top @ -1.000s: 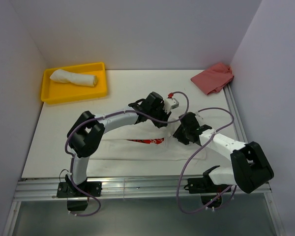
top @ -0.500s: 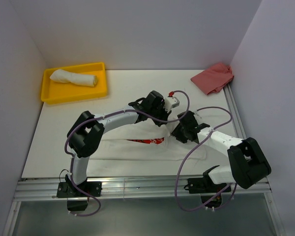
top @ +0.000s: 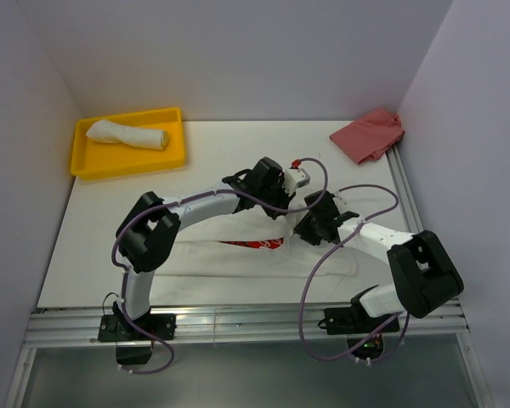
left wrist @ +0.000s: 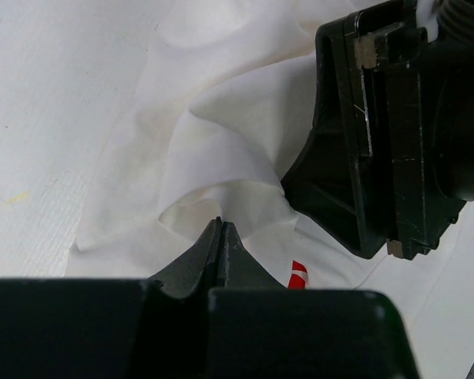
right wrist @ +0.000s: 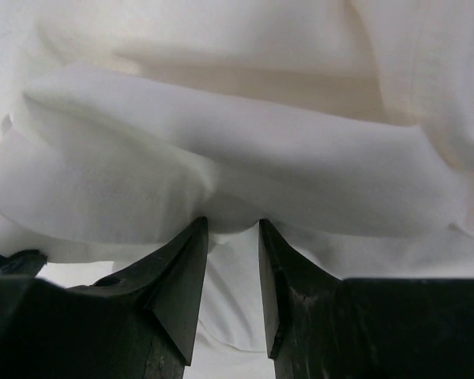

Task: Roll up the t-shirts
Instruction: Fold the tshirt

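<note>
A white t-shirt (top: pixel 238 265) with a red print (top: pixel 255 245) lies spread across the near middle of the table. Both grippers meet at its bunched far right part. My left gripper (top: pixel 281 212) is shut, and its tips pinch a raised fold of the white cloth (left wrist: pixel 221 197). The red print (left wrist: pixel 299 275) shows just beside those tips. My right gripper (top: pixel 301 227) is closing at a thick rolled fold of the shirt (right wrist: pixel 221 158), with the jaws still a little apart. Its black body (left wrist: pixel 387 134) is close in front of the left gripper. A second t-shirt (top: pixel 127 134) lies rolled in the tray.
A yellow tray (top: pixel 127 167) stands at the far left. A pinkish-red cloth (top: pixel 367 134) lies crumpled at the far right corner. Walls close in on the left, back and right. A metal rail (top: pixel 238 323) runs along the near edge.
My right gripper has moved a little left and away from me, closer to the left gripper, and its arm has swung in. The left arm has stayed put.
</note>
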Action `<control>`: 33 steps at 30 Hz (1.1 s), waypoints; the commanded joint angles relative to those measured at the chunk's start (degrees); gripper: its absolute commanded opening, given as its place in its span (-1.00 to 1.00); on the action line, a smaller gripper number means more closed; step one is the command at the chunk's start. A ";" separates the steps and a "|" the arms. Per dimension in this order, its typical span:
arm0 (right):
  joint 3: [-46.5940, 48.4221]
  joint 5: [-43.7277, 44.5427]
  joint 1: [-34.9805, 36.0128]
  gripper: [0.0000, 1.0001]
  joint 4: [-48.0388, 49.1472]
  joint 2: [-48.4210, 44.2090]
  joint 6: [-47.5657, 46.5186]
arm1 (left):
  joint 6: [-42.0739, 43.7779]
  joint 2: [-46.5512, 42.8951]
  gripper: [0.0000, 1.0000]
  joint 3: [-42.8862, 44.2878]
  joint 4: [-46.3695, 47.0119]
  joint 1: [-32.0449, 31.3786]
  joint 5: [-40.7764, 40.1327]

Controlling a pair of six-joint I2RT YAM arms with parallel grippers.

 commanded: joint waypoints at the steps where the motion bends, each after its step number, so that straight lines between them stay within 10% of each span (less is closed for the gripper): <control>1: 1.82 0.76 0.39 -0.23 2.16 1.00 1.44 | 0.73 0.31 -0.99 2.00 0.75 -0.40 -0.32; 11: 3.14 3.48 0.39 -0.74 -0.99 -1.80 1.61 | 1.17 0.13 -0.99 1.91 0.66 -0.40 -0.76; 33: 1.91 7.71 -5.06 -0.86 -19.09 -21.14 -3.56 | 8.02 -4.79 -0.99 1.83 -8.47 -0.40 6.88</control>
